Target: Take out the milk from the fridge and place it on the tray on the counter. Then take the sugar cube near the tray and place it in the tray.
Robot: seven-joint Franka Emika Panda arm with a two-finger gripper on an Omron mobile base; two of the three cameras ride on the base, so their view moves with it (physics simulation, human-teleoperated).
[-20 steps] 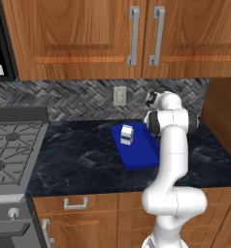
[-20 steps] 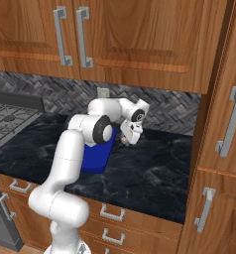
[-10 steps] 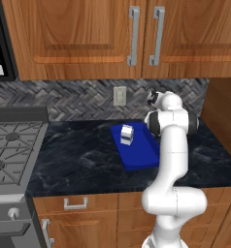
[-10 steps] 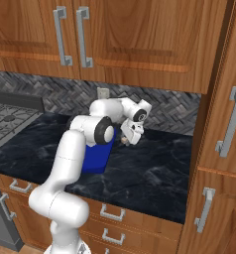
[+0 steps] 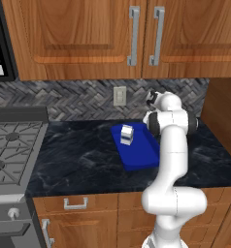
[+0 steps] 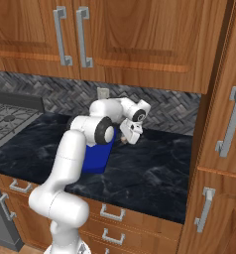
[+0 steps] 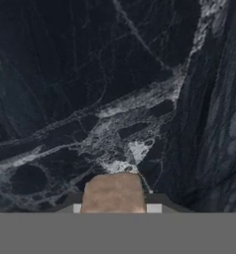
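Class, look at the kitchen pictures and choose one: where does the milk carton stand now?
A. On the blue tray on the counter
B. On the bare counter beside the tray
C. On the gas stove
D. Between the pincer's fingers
A: the milk carton stands upright on the blue tray on the black counter.

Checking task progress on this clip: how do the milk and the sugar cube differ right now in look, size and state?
The milk is a white carton with a dark blue band; the sugar cube is plain tan. The milk is far larger. The milk stands upright on the tray; the sugar cube sits between the fingers of the gripper, over the counter.
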